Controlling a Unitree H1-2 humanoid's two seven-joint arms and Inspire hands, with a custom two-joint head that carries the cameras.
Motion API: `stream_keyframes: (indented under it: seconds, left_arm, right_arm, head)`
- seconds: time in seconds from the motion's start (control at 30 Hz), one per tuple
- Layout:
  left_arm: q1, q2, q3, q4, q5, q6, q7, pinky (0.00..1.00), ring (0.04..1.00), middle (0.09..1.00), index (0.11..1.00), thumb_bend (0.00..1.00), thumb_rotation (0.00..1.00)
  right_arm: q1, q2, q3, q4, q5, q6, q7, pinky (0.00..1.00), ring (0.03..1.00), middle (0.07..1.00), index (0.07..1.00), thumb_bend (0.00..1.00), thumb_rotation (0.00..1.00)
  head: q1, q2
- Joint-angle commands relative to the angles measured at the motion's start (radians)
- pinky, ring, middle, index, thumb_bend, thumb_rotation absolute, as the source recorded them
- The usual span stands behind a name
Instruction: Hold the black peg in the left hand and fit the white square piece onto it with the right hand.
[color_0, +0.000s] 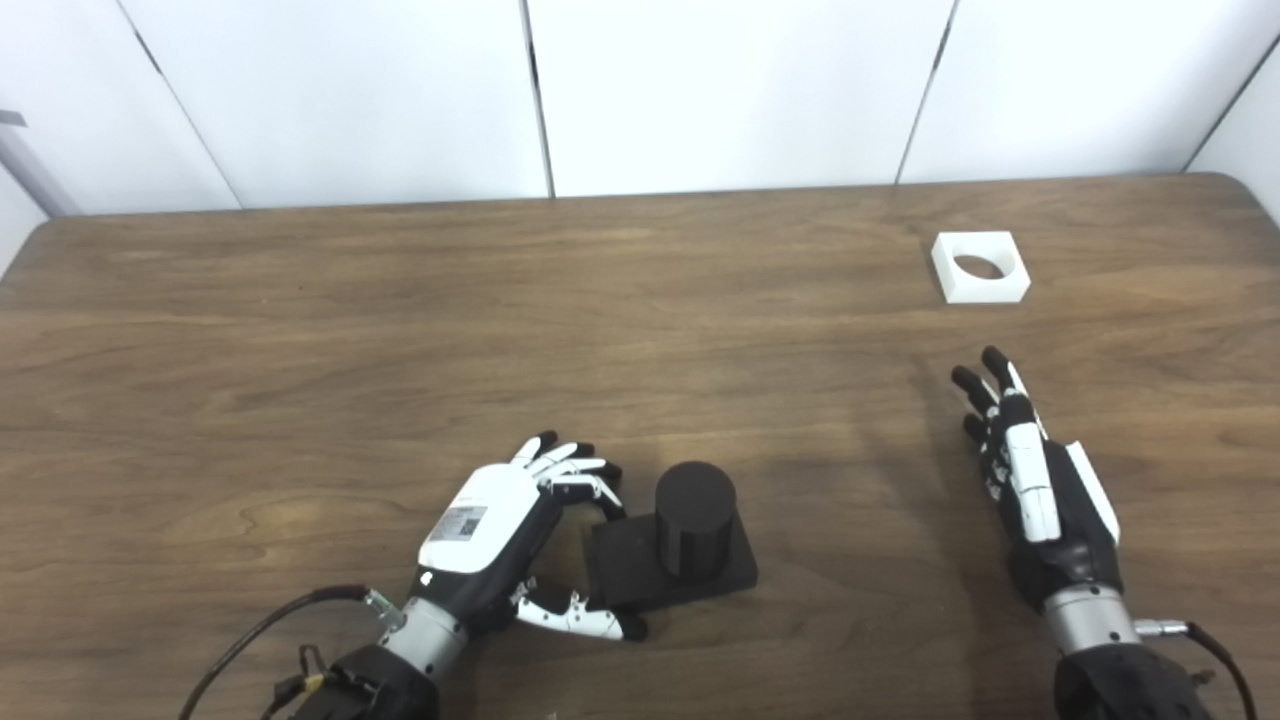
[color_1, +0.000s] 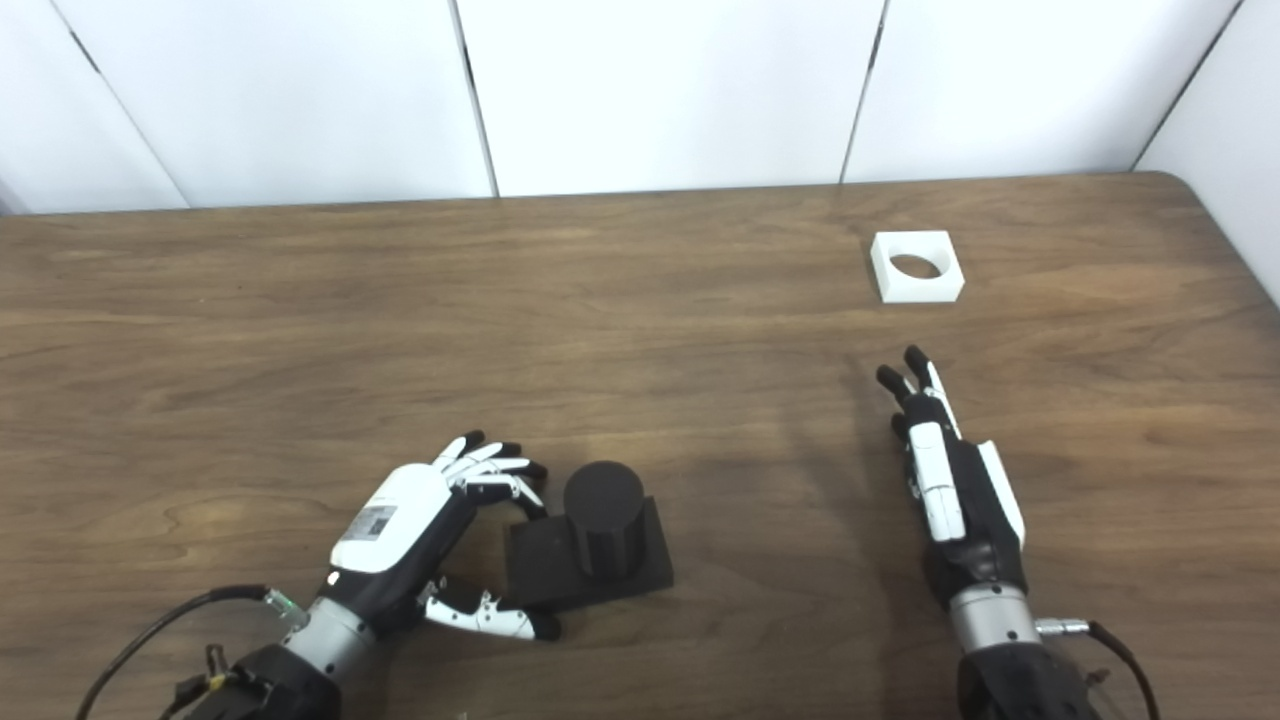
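1. The black peg (color_0: 694, 518) stands upright on its square black base at the near left of the wooden surface (color_0: 420, 330). It has not been lifted.
2. The left hand (color_0: 500, 535) sits just beside the base's left edge. Its fingers (color_0: 575, 470) curl over toward the far left corner and its thumb (color_0: 580, 617) reaches along the near left corner. The hand is spread and brackets the base; no firm grasp is evident, and whether the tips touch the base cannot be told.
3. The white square piece (color_0: 980, 266) lies flat at the far right of the surface, its round hole facing up. Nothing touches it.
4. The right hand (color_0: 1030, 480) is released, fingers extended and pointing toward the white piece, with a clear stretch of bare surface between them. It holds nothing.
5. Judgement: the step in hand is securing the peg; fitting has not begun.
6. Recommended practice, left side: close fingers and thumb on opposite edges of the base, not on the cylinder, so the peg's top stays free. Keep the peg vertical.
7. Recommended practice, right side: advance over the white piece and pinch two opposite outer walls, leaving the hole unobstructed.
8. Risk: a loose grip on the low base may let it slide or tip under insertion load.
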Motion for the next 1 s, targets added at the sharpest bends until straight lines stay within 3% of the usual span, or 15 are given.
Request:
stream_keyframes:
  seconds: [0.0, 0.3, 0.5, 0.57, 0.6, 0.77, 0.9, 0.97]
  left_arm:
    - [0.017, 0.008, -0.032, 0.038, 0.036, -0.013, -0.036, 1.00, 0.907, 0.802, 0.485, 0.52, 0.05]
    - [0.004, 0.026, -0.040, 0.060, 0.108, -0.057, -0.027, 1.00, 0.910, 0.801, 0.485, 0.52, 0.05]
    - [0.006, 0.027, -0.029, 0.052, 0.095, -0.063, -0.035, 1.00, 0.906, 0.797, 0.485, 0.52, 0.05]
    - [0.007, 0.031, -0.026, 0.047, 0.089, -0.063, -0.039, 1.00, 0.904, 0.796, 0.485, 0.52, 0.05]
    - [0.008, 0.032, -0.025, 0.045, 0.087, -0.062, -0.041, 1.00, 0.903, 0.797, 0.485, 0.52, 0.05]
    - [0.008, 0.038, -0.017, 0.031, 0.073, -0.046, -0.068, 1.00, 0.904, 0.799, 0.485, 0.52, 0.05]
    - [0.005, 0.042, -0.011, 0.026, 0.069, -0.048, -0.073, 1.00, 0.896, 0.795, 0.485, 0.52, 0.05]
    - [0.003, 0.044, -0.009, 0.025, 0.067, -0.051, -0.074, 1.00, 0.893, 0.794, 0.485, 0.52, 0.05]
  right_arm:
    - [-0.038, 0.028, -0.004, -0.041, 0.006, -0.012, -0.003, 1.00, 1.000, 0.940, 1.000, 0.62, 1.00]
    - [-0.038, 0.027, -0.002, -0.042, 0.002, -0.012, -0.010, 1.00, 0.999, 0.929, 1.000, 0.62, 1.00]
    - [-0.038, 0.027, -0.006, -0.058, 0.029, 0.009, -0.004, 1.00, 1.000, 0.933, 1.000, 0.61, 0.99]
    - [-0.045, 0.014, -0.006, -0.084, 0.029, 0.037, -0.001, 1.00, 1.000, 0.939, 1.000, 0.59, 0.92]
    - [-0.048, 0.009, -0.006, -0.094, 0.024, 0.046, -0.001, 1.00, 1.000, 0.940, 0.995, 0.58, 0.80]
    - [-0.120, -0.092, 0.012, -0.127, -0.196, 0.107, 0.007, 1.00, 0.971, 0.930, 0.948, 0.70, 0.48]
    - [-0.201, -0.186, 0.014, -0.133, -0.286, 0.187, 0.060, 1.00, 0.983, 0.948, 0.934, 0.77, 0.34]
    - [-0.260, -0.270, 0.033, -0.134, -0.369, 0.247, 0.120, 0.99, 0.981, 0.953, 0.935, 0.80, 0.34]
  head:
    - [0.000, 0.001]
    - [-0.020, 0.007]
    - [-0.065, 0.012]
    - [-0.096, 0.011]
    - [-0.096, 0.011]
    - [-0.133, 0.008]
    - [-0.162, 0.013]
    - [-0.179, 0.013]
